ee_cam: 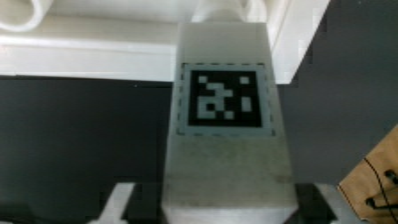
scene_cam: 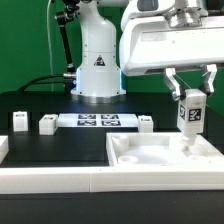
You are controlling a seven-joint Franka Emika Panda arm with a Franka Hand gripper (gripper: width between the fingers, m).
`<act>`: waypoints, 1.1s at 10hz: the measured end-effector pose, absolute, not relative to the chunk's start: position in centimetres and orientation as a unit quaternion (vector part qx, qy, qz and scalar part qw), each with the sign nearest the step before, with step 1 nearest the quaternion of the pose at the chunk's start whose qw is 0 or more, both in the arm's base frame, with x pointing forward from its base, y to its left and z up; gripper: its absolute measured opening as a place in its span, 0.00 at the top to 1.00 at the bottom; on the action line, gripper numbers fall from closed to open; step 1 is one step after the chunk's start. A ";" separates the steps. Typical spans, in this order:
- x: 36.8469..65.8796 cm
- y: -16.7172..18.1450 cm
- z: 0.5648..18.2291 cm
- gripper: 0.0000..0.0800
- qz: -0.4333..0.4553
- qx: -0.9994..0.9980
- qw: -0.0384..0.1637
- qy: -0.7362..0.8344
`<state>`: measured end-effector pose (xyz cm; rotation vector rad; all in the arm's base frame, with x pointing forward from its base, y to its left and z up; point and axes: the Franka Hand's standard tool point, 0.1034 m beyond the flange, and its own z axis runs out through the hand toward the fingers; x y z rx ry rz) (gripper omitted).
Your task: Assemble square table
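Observation:
My gripper (scene_cam: 190, 93) is shut on a white tagged leg peg (scene_cam: 191, 113) and holds it upright over the far right part of the square table top (scene_cam: 150, 156), its lower end at or just above the recessed face. In the wrist view the leg (ee_cam: 226, 110) fills the middle with its black-and-white tag, gripped between my dark fingers (ee_cam: 132, 200). Three more leg pegs lie on the black board: one (scene_cam: 18, 121) at the exterior view's left, one (scene_cam: 46, 124) beside it, one (scene_cam: 146, 122) behind the top.
The marker board (scene_cam: 96, 121) lies on the black board behind the table top. The arm's white base (scene_cam: 97, 60) stands at the back. A long white rail (scene_cam: 50, 178) borders the front. A wooden piece (ee_cam: 377, 175) shows at the wrist view's edge.

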<state>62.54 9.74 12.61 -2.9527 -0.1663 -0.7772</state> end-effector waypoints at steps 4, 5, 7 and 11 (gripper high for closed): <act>62.8 9.5 12.1 0.64 -0.327 -0.943 0.034 -0.050; 62.9 9.6 11.7 0.64 -0.323 -0.944 0.034 -0.053; 63.3 9.7 11.8 0.64 -0.322 -0.944 0.030 -0.069; 63.2 10.0 11.7 0.64 -0.320 -0.944 0.031 -0.070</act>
